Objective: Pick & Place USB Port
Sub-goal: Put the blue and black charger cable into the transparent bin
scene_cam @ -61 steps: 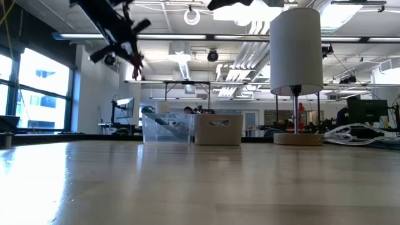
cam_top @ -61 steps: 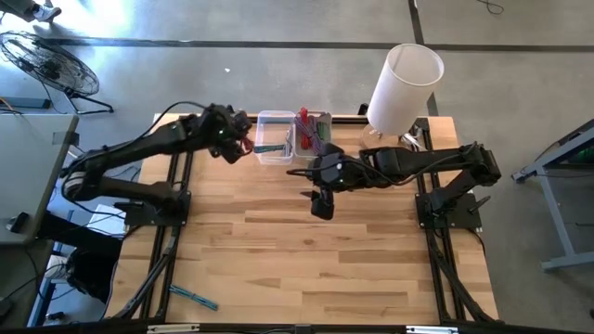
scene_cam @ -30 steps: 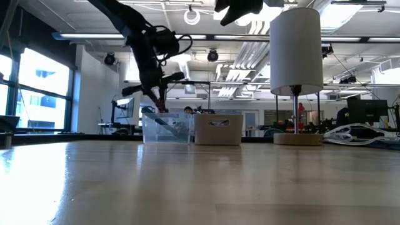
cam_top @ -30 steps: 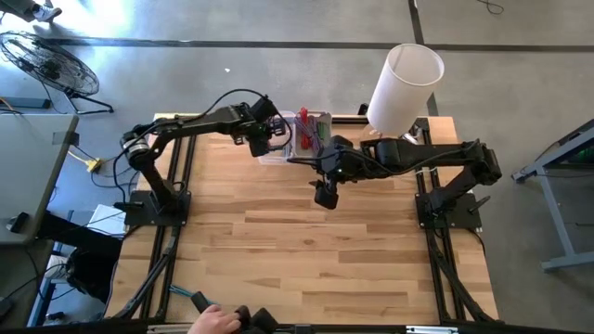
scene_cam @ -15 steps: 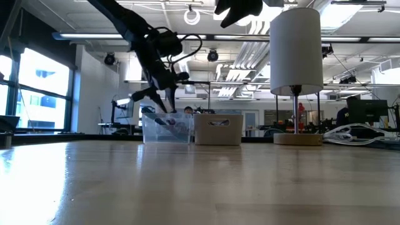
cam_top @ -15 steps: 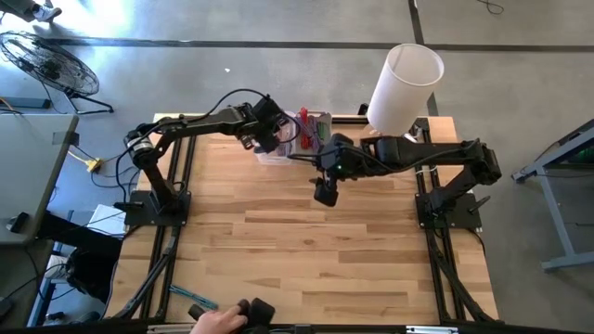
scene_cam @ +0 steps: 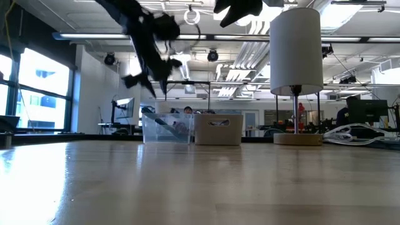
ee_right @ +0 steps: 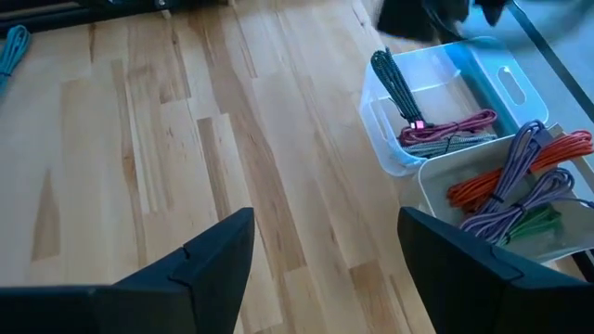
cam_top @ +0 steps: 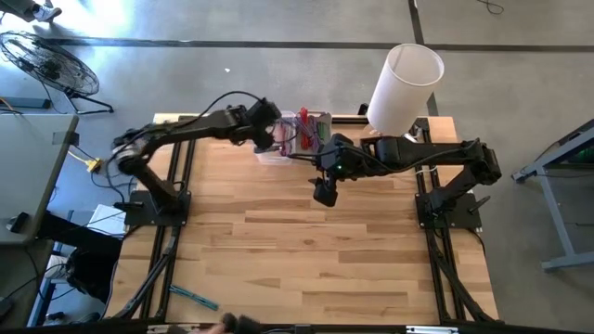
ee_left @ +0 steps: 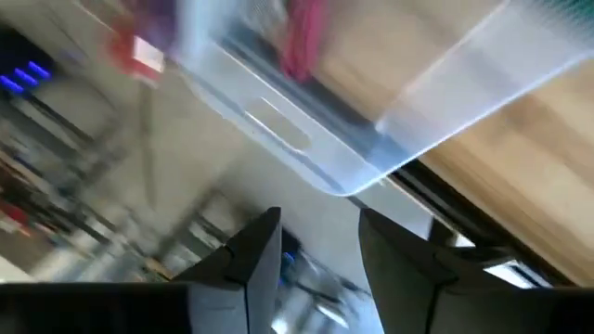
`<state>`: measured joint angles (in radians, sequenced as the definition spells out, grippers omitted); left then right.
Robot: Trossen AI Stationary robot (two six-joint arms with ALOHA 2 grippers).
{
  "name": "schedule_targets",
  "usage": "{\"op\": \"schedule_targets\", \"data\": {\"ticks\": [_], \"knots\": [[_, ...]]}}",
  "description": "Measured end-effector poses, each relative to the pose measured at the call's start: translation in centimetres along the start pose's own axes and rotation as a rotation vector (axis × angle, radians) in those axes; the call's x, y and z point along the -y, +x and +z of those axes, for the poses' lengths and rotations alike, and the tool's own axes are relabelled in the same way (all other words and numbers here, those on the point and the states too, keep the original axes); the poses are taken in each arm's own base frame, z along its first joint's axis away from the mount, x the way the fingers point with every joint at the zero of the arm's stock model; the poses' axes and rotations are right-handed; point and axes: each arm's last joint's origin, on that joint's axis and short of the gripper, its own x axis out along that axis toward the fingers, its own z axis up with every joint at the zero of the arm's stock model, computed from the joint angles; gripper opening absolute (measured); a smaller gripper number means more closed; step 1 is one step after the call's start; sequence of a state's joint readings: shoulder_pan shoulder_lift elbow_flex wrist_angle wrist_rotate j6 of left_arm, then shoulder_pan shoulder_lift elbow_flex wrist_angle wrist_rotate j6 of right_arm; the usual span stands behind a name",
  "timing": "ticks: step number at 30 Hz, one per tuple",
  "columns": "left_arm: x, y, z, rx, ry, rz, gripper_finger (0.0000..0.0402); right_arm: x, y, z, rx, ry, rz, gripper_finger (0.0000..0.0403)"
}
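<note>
Next cable, teal (ee_right: 13, 44), lies at the worktop's (cam_top: 306, 250) near-left corner, long axis roughly along the front edge. Left gripper (cam_top: 275, 135) hovers over the clear bin (cam_top: 276, 139), jaws spread, empty. Right gripper (cam_top: 324, 193) is mid-worktop, jaws wide, nearer.

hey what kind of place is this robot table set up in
Probably an open lab or workshop: exposed ceiling ducts overhead, monitors on benches behind the wooden table, and a floor fan on bare concrete.
</note>
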<state>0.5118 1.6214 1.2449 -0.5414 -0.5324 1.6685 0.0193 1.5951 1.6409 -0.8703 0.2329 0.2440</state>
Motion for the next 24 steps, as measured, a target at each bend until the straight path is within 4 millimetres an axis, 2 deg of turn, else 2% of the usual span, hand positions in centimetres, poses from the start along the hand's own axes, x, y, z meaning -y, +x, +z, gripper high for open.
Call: {"op": "schedule_targets", "data": {"ticks": [3,6,10,15,20,24], "knots": [[0.1,-4.6,0.3,0.115,0.031,0.068,0.0142,0.0,0.0,0.0,-0.001,-0.006,0.003,0.0259],[1.0,-8.9,0.6,0.225,-0.025,0.108,0.0142,-0.1,0.0,0.0,-0.005,-0.009,0.02,0.0259],[3.0,-15.1,-0.2,0.382,-0.236,0.151,0.0142,-0.2,0.0,0.0,-0.009,-0.017,0.042,0.0259],[5.8,-21.3,-1.5,0.696,-0.61,0.131,0.0143,-0.9,-0.2,-0.2,-0.008,-0.067,0.06,0.0259],[8.1,-24.7,-2.0,0.985,-0.927,-0.109,0.0143,-1.7,-0.4,-0.3,0.005,-0.116,0.085,0.0259],[10.3,-25.5,-0.9,0.976,-0.9,-0.384,0.0143,-2.4,-0.6,-0.4,0.012,-0.137,0.1,0.0259]]}}
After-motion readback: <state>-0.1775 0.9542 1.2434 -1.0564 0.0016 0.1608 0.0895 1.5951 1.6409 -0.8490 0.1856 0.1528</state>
